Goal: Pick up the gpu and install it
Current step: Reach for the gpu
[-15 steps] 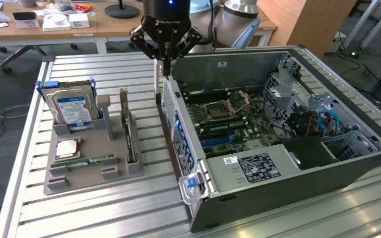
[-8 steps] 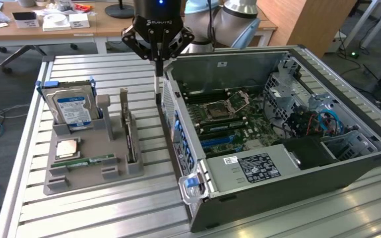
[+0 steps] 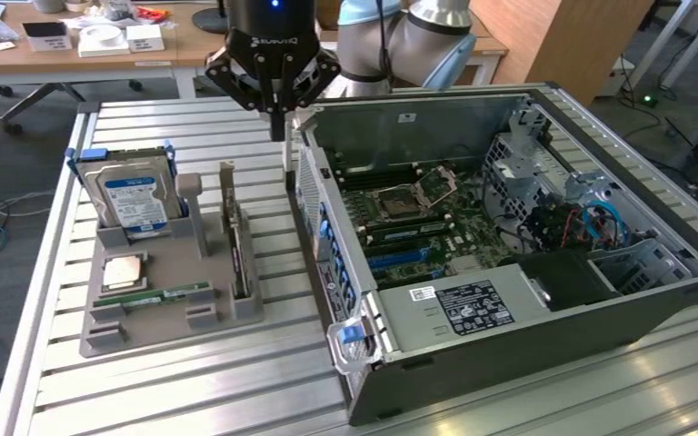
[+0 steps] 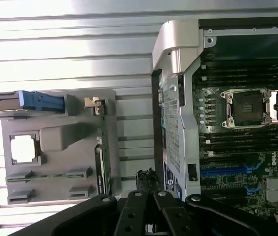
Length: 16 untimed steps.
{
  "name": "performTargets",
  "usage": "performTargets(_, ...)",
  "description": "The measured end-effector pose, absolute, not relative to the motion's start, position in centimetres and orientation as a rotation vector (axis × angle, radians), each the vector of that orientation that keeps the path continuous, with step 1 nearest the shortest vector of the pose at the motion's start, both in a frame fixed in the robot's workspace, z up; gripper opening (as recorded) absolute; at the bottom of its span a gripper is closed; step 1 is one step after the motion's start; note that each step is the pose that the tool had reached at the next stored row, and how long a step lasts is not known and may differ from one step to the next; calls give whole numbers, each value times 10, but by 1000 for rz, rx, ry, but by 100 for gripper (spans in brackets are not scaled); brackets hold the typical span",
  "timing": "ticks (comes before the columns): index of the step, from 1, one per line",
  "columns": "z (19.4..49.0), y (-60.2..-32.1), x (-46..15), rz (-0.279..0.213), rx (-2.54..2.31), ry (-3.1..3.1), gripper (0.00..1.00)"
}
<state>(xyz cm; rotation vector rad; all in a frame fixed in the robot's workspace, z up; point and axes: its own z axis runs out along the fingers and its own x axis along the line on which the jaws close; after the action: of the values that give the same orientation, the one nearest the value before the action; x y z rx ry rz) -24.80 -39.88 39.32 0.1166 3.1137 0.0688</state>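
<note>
hovering with gripper (image 3: 279, 127) jaws closed on nothing between grey holder (image 3: 167, 272) and open computer case (image 3: 640, 304), gpu (image 3: 240, 250) standing edgewise in holder

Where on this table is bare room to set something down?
Free: table slats on the near side of the grey holder, and those beyond it. The strip between holder and computer case is narrow; inside the case is crowded.

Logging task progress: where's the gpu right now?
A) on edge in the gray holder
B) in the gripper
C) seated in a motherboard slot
A: the gpu stands on edge in the gray holder; the gripper hangs clear of it, empty.
</note>
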Motion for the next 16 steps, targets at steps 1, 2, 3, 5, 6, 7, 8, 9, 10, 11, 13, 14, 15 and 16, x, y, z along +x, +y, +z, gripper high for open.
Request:
performTargets(1,393,-399,-250,69,116,3114,10)
performTargets(2,393,-399,-252,69,117,3114,10)
performTargets(3,393,-399,-254,69,117,3114,10)
performTargets(5,393,-399,-258,69,117,3114,10)
performTargets(6,393,-399,-260,69,117,3114,10)
performTargets(7,393,-399,-262,69,117,3114,10)
performTargets(8,393,-399,-264,69,117,3114,10)
performTargets(9,393,-399,-267,69,117,3114,10)
performTargets(10,393,-399,-269,69,117,3114,10)
performTargets(11,393,-399,-271,69,116,3114,10)
performTargets(13,393,-399,-276,69,117,3114,10)
performTargets(14,393,-399,-278,69,117,3114,10)
performTargets(15,393,-399,-280,69,117,3114,10)
performTargets(16,393,-399,-283,69,117,3114,10)
